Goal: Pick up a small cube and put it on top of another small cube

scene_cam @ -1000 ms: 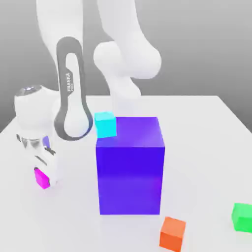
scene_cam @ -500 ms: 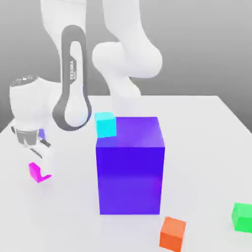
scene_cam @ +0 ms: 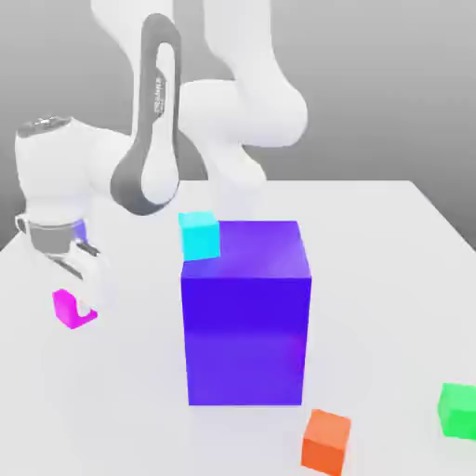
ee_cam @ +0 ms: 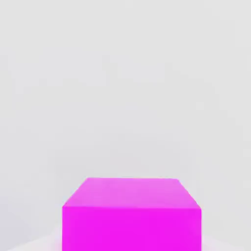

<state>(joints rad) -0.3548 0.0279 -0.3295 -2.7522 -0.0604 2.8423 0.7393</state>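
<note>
The small bright magenta-pink cube (scene_cam: 67,308) is being held clamped in the white two-finger gripper (scene_cam: 78,302), grasp apparently done; placement on the small bright green cube (scene_cam: 458,409), well apart, is still pending.

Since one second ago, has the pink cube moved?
Yes. The pink cube, held in the gripper, went up and slightly toward the exterior view's left, away from the big blue block.

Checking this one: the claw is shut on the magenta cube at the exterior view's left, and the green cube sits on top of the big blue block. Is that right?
Not quite. The green cube lies on the table at the exterior view's far right, not on the big blue block; the cube beside that block's top edge is the cyan cube. The exterior view shows this. The claw is shut on the magenta cube.
</note>
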